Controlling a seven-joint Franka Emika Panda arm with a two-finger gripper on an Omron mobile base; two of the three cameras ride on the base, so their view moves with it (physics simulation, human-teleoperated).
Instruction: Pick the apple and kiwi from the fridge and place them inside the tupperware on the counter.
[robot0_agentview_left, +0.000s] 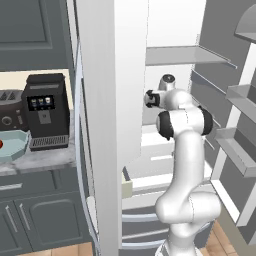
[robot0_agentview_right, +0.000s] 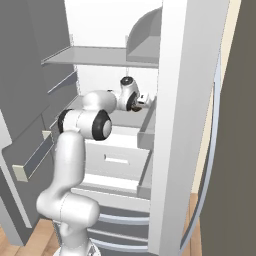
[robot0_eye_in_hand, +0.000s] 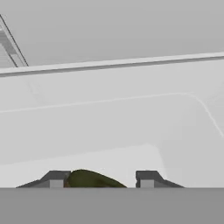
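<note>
Grey fridge (robot0_eye_in_hand: 109, 39) shelf fills the frame; low centre, my claw (robot0_eye_in_hand: 101, 179) sits open around the kiwi (robot0_eye_in_hand: 92, 179).

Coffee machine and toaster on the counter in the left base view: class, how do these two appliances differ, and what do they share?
The coffee machine is black and tall; the toaster beside it is grey and much lower. The coffee machine shows in full, with a small lit screen on its front, while the toaster is cut off by the picture's left edge. The coffee machine stands nearer the fridge. Both stand upright on the counter against the wall.
</note>
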